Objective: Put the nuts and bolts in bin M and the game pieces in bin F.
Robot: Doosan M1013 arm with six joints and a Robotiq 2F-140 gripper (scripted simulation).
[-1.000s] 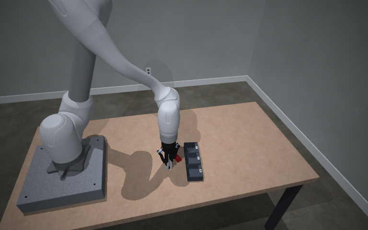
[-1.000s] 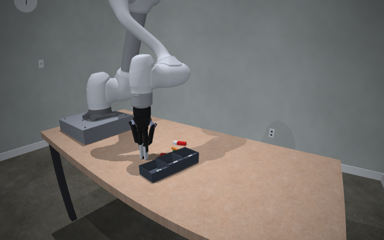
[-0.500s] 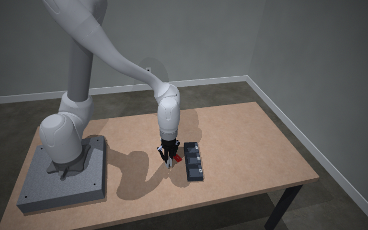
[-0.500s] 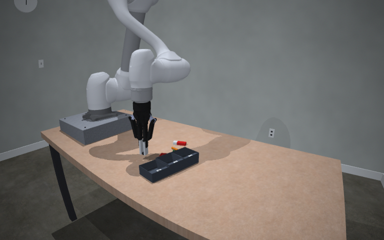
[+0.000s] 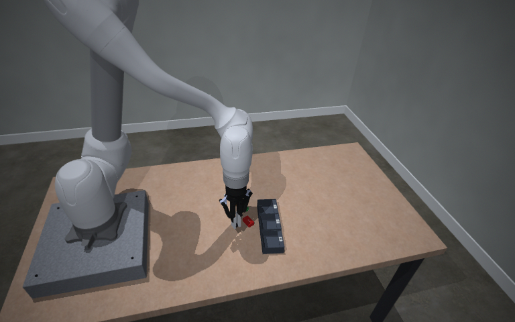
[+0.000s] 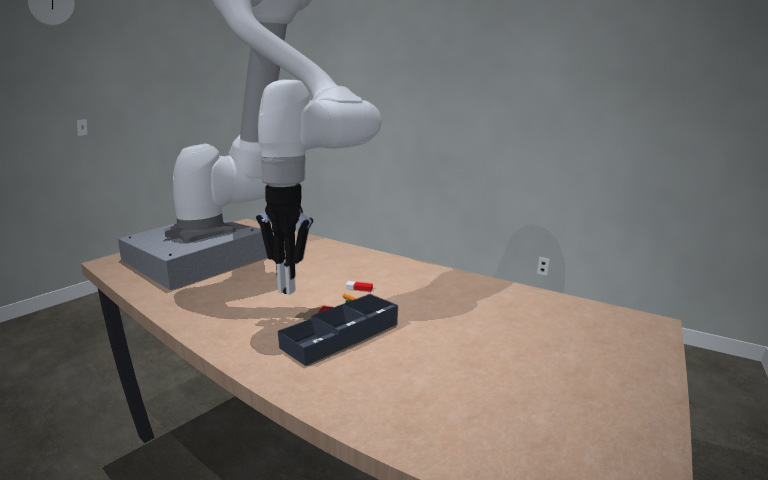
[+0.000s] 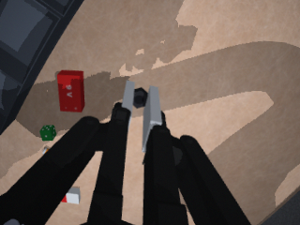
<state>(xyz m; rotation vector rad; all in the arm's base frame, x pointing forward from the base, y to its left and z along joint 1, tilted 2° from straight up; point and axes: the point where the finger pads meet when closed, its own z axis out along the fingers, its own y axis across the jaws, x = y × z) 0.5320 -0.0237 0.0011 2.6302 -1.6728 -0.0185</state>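
My gripper (image 5: 236, 225) (image 6: 286, 288) hangs a little above the table, left of the dark three-bin tray (image 5: 270, 225) (image 6: 338, 327). In the wrist view the fingers are shut on a small black nut (image 7: 141, 96) at their tips. A red block (image 7: 70, 90) (image 5: 248, 221) lies on the table between the gripper and the tray. A small green die (image 7: 48, 131) lies beside it. The bins' letter marks are too small to read.
A red-and-white piece (image 6: 359, 285) (image 7: 73, 195) and a small orange piece (image 6: 349, 296) lie behind the tray. The arm's grey base block (image 5: 89, 243) stands at the table's left end.
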